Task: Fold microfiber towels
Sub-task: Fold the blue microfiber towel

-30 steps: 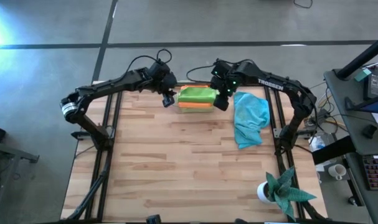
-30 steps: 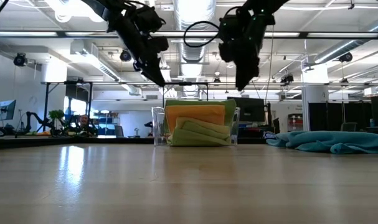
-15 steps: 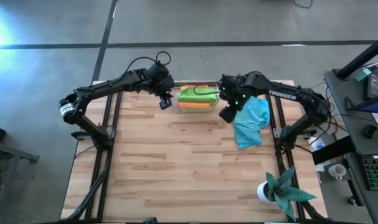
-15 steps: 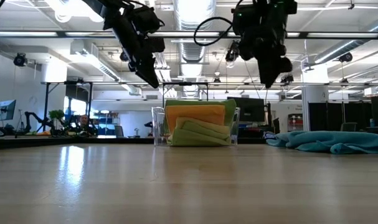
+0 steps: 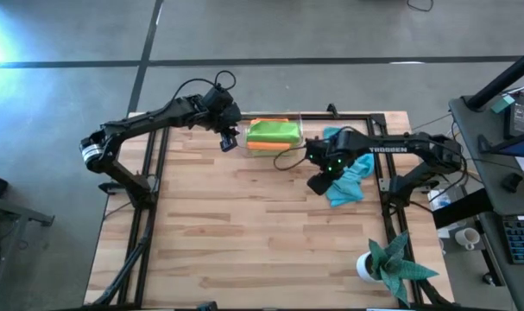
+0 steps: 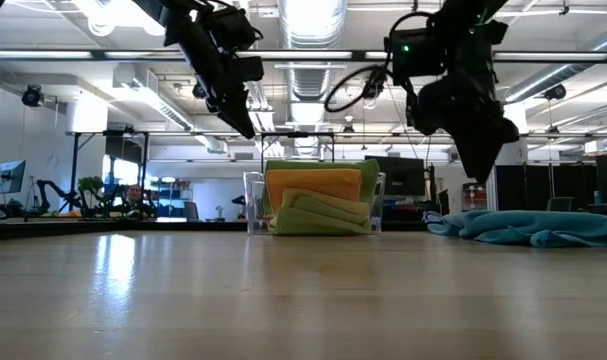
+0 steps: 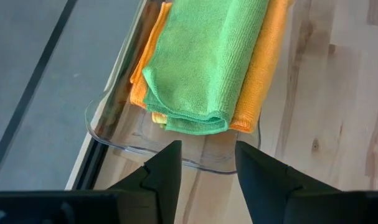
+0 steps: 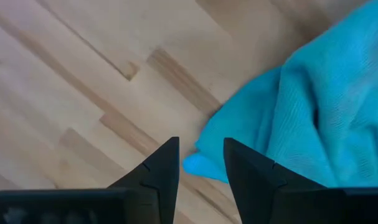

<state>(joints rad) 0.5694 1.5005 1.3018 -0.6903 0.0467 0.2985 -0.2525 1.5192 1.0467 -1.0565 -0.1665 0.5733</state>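
**Blue cloth at the fingertips**

Light blue and rumpled, the one unfolded towel (image 5: pixel 351 166) lies on the wooden table (image 5: pixel 244 233) toward its right side, well apart from the clear bin (image 7: pixel 114 127) at the far edge, where a lime green towel (image 7: pixel 204 65) sits folded among orange ones (image 7: pixel 257 68).

The right gripper (image 5: pixel 320 183) hangs low over the table at the near left corner of the blue towel. Its fingers (image 8: pixel 160 171) stand apart with a narrow gap and hold nothing; in the right wrist view, a corner of the cloth (image 8: pixel 198 163) pokes out just ahead of that gap, while the bulk of the fabric spreads off to one side. So the towel lies forward of the fingers and to the right of them as the arm reaches, its long axis running from the table's far edge toward the near edge. The likely next step is a drop onto that corner and a pinch (the fabric is bunched there, so a pinch may catch more than one layer).

The left gripper (image 5: pixel 230 138) hovers beside the left end of the bin, fingers (image 7: pixel 164 171) likewise apart and empty. It is clearly the farther of the two from the blue towel, so the pick falls to the right arm.
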